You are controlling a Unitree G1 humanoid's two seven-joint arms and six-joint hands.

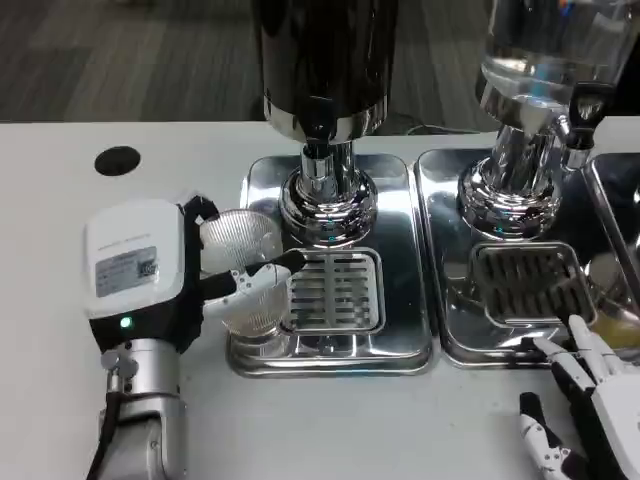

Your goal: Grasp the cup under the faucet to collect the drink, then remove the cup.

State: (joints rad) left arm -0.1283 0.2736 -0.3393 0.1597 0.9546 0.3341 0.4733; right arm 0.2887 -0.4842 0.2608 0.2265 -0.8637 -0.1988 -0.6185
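Table: white, smooth, matte; a round dark hole sits near its far left. Beyond the far edge, grey floor.

Left drip tray: polished steel, slotted grate at its centre, standing on the table. A dark-bodied dispenser rises from a chrome base at the tray's rear; its faucet hangs in front.

Right drip tray: polished steel, just beside the first, with its own grate. A clear-tank dispenser stands on it, with a black-handled tap on its right.

Cup: clear, ribbed plastic, upright at the left edge of the left tray, left of the grate and not under the faucet.

Left hand: white back up, fingers wrapped about the cup, gripping it.

Right hand: at the lower right corner, resting near the front rim of the right tray, fingers spread, holding nothing.

Open room: bare table to the left and along the front edge; a narrow gap between the trays.
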